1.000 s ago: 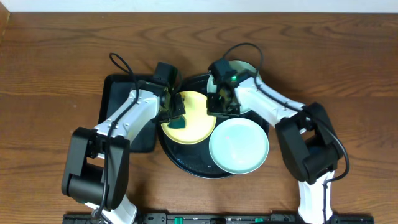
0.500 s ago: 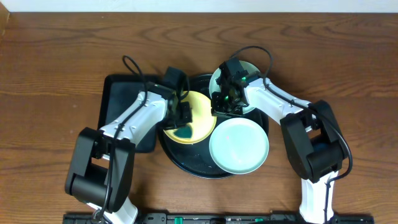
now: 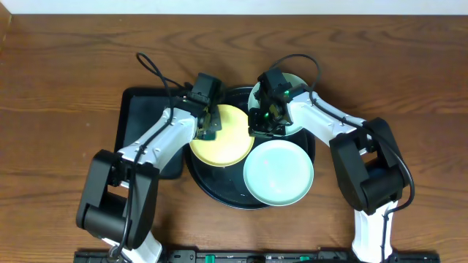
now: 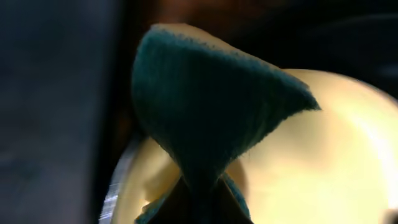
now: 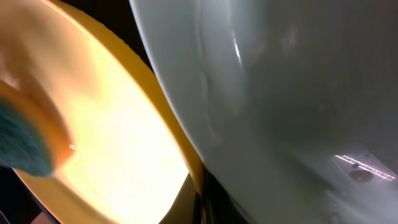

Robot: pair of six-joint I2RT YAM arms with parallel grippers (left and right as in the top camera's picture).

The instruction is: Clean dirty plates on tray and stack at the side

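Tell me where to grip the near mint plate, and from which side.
Probably its rim at the near right, coming in from the right. The mint plate is shallow and lies near flat, so only the rim gives a hold; its back-left edge meets the yellow plate, while the near-right edge touches no other plate.

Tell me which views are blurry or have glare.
Overhead: sharp, evenly lit, yellow plate crisp. Left wrist: dim, green pad soft at close range, background dark. Right wrist: mostly sharp, the yellow plate blown out, small glare streaks on the mint plate.
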